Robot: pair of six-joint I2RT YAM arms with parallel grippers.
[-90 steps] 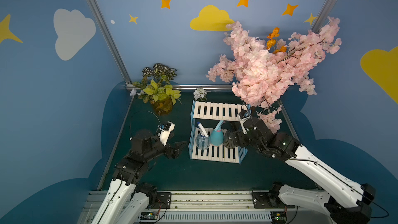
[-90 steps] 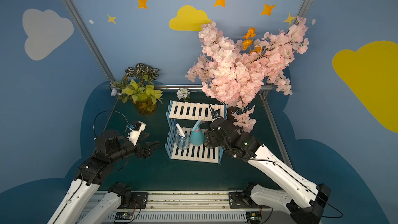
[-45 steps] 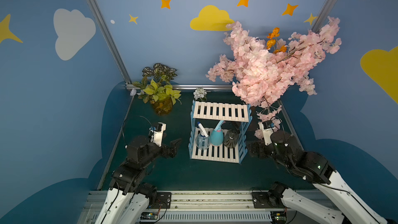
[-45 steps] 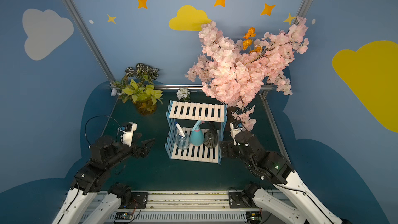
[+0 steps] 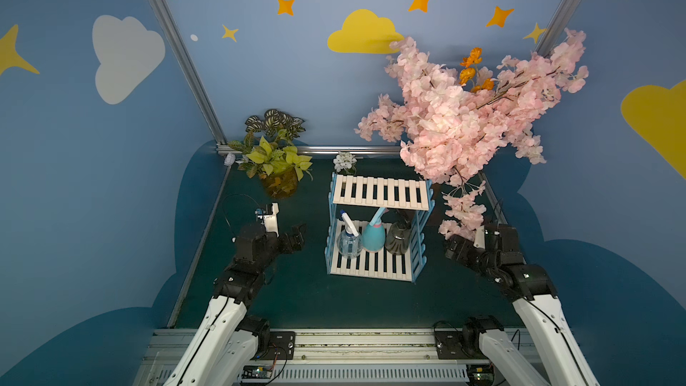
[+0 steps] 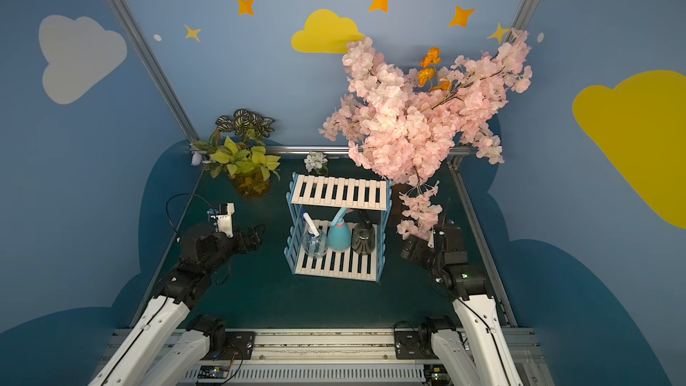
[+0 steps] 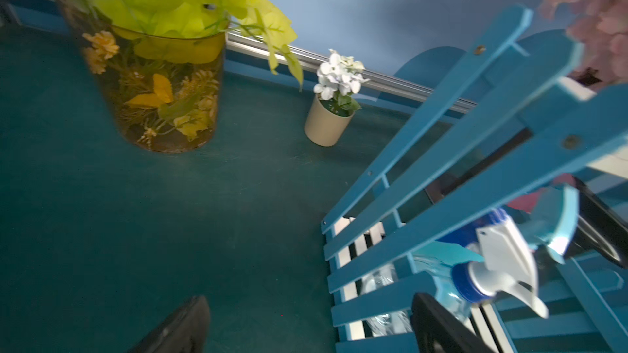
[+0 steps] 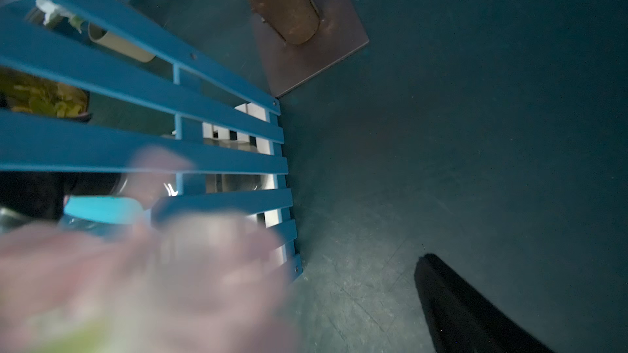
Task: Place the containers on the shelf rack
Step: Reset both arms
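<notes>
The shelf rack [image 5: 380, 193] [image 6: 339, 191] stands mid-table in both top views. All three containers sit side by side on its lower shelf: a clear bottle [image 5: 349, 243], a teal one [image 5: 373, 236] and a dark one [image 5: 397, 242]. My left gripper [image 5: 297, 237] [image 6: 256, 235] hovers open to the rack's left, holding nothing. In the left wrist view its open jaws [image 7: 309, 320] face the rack's side frame [image 7: 441, 171], with the clear bottle's nozzle [image 7: 503, 266] behind the slats. My right gripper [image 5: 451, 248] [image 6: 408, 248] is open and empty right of the rack. In the right wrist view one black finger [image 8: 458, 307] shows.
An amber vase with a leafy plant [image 5: 278, 180] and a small pot of white flowers [image 5: 345, 161] stand at the back. A pink blossom tree [image 5: 464, 116] overhangs the right side. Its petals [image 8: 136, 283] blur the right wrist view, and its base plate [image 8: 306, 28] lies behind the rack.
My right gripper has drawn back to the right, away from the rack, leaving the dark bottle on the lower shelf. The left arm has pulled back slightly.
</notes>
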